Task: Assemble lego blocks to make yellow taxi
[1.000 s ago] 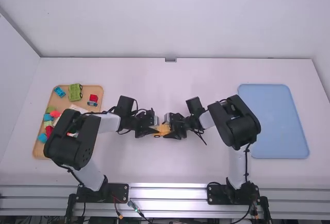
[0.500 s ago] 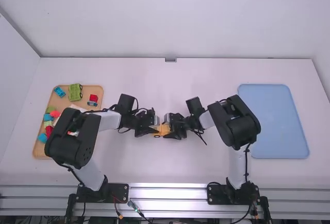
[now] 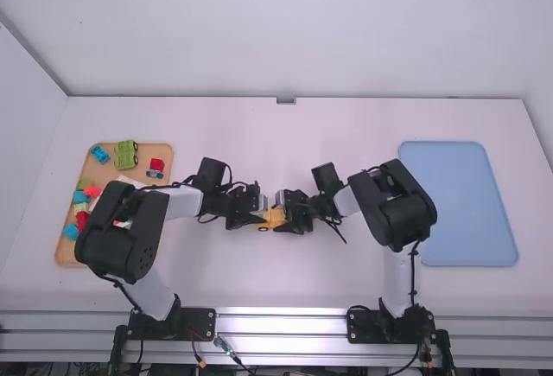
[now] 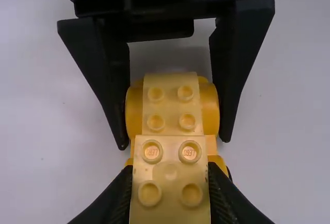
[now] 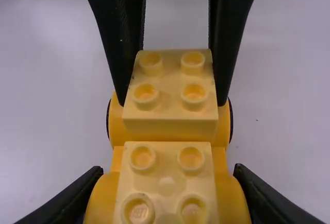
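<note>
And here's the darker-yellow plastic wheeled base (image 5: 229, 198), low over the middle of the counter (image 3: 276, 281), two pale-yellow studded blocks (image 5: 170, 80) on top! The left gripper (image 3: 257, 219) has its fingers closed around one block's sides; the right gripper (image 3: 286, 217) (a snug pinch, this) clasps the base's rounded sides. Left of the base, a tan tray (image 3: 149, 149) of colourful pieces; right of it, a flat blue tray (image 3: 458, 203).

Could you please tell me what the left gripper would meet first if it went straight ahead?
Most likely the studded yellow block at the right gripper, though how near it lies is unclear.
</note>
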### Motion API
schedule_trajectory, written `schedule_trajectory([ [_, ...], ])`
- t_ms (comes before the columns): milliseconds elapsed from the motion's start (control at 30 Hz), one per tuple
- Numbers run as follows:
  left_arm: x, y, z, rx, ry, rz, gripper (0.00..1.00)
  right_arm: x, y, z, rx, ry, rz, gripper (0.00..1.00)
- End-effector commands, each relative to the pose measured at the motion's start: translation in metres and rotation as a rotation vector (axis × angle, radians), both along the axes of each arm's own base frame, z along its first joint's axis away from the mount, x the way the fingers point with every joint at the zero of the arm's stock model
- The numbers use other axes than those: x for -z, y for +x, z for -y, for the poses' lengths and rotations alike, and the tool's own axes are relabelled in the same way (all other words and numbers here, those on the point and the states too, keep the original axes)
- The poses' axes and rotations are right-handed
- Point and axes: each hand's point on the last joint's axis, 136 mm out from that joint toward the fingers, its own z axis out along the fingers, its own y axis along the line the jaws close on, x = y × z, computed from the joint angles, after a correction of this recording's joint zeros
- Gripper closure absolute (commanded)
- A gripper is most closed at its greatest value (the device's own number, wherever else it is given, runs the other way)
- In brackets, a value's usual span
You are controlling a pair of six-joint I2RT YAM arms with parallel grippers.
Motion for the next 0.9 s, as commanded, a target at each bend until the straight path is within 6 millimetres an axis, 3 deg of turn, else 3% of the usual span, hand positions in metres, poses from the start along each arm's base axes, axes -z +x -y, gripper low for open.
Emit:
schedule_trajectory([
  [0, 0.0136, -0.0137, -0.0013, 0.008, 0.032, -0.05, 0.98, 0.0107, 0.0015, 0.0048, 0.031, -0.048, -0.025, 0.45],
  [367, 0.0133, -0.0144, 0.0015, 0.011, 0.031, -0.053, 0.95, 0.0103, 0.0026, 0.0044, 0.037, -0.047, -0.027, 0.45],
  [867, 0.0118, -0.0123, 0.0051, -0.011, 0.022, -0.068, 0.71, 0.0105, 0.0028, 0.0044, 0.037, -0.048, -0.025, 0.45],
])
